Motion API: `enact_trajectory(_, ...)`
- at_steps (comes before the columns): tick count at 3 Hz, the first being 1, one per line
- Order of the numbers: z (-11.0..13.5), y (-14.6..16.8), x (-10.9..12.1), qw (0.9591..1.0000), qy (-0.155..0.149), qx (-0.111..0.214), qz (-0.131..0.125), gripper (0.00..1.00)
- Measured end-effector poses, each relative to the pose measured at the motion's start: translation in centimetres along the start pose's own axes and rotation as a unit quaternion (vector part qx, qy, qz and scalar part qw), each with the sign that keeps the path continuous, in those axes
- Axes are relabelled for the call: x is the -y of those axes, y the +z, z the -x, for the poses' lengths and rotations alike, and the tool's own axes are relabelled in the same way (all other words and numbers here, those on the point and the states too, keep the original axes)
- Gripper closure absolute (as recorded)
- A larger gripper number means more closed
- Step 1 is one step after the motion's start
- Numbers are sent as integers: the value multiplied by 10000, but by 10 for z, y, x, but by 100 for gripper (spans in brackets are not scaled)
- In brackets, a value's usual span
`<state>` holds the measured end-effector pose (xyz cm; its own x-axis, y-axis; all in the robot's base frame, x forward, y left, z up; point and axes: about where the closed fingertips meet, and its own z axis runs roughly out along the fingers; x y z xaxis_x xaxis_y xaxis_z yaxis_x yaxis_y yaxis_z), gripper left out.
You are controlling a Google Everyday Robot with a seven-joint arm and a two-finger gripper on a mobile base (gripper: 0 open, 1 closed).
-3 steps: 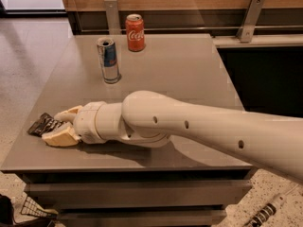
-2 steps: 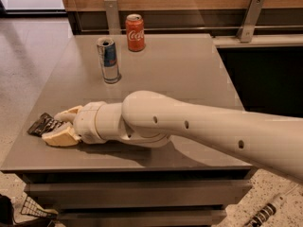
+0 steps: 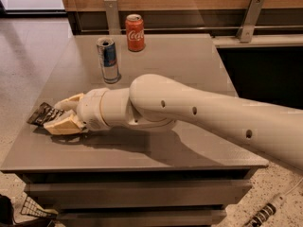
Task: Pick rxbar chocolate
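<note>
Camera view: pincer [image 3: 54,116], low at near-left edge of counter [image 3: 189,60], rising this past second; rxbar chocolate [image 3: 40,112] is held at its tip, just lifted. Pincer grips it; pick pending.

Dark, pale-striped rxbar chocolate [image 3: 41,112] is held just above the table's [image 3: 189,56] left edge, at the tool [image 3: 53,117].

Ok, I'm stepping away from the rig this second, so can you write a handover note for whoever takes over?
Claw: low over the table's front-left corner, at the rxbar chocolate. Grip confirmed.
Bar: near the table's left edge, its outer end poking out past the claw.
Blue can and red Coke can: upright further back, apart from the arm.
Done: reach to the bar.
Left: lift the bar clear.
</note>
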<state>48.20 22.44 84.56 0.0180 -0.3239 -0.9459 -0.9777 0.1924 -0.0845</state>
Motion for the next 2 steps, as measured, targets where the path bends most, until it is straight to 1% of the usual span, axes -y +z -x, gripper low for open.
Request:
enact_trajectory(1, 34, -24, 5, 9995, -295, -29, -64, 100)
enact_trajectory(2, 67, -49, 4, 9979, -628, -24, -171, 100)
